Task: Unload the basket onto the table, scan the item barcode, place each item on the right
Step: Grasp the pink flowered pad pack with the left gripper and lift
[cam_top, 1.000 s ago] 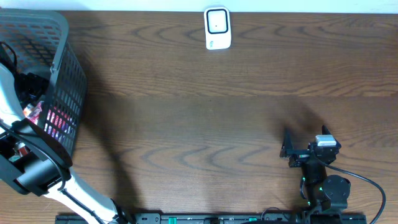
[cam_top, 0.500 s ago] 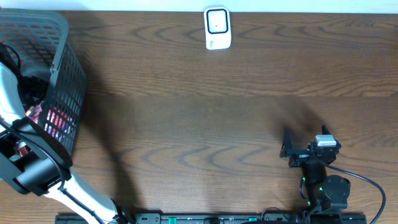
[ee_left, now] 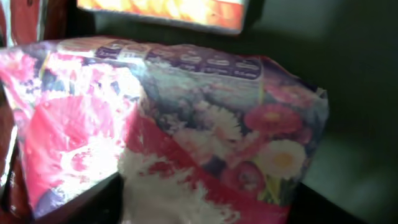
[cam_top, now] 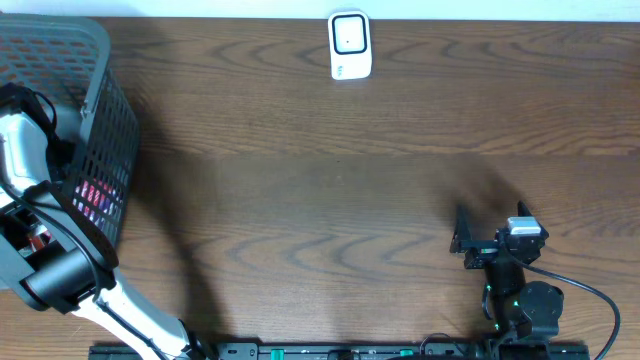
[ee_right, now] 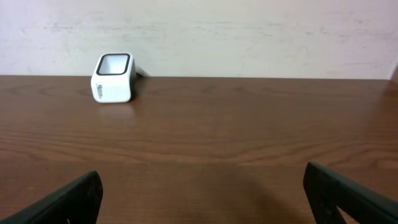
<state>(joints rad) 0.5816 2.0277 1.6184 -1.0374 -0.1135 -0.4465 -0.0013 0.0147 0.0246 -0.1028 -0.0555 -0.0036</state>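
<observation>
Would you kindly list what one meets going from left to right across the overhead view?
dark mesh basket → white barcode scanner → right pincer, open above the table

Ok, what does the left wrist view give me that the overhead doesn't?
Only left wrist: a close look at the floral packet, pink and red with printed flowers and a purple strip along its top edge, plus the edge of an orange packet behind it.
Only overhead: the white scanner at the far edge of the table, and part of the grey basket with the left arm reaching into it.
Both: pink packaging inside the basket, though overhead catches only a glimpse through the mesh.
</observation>
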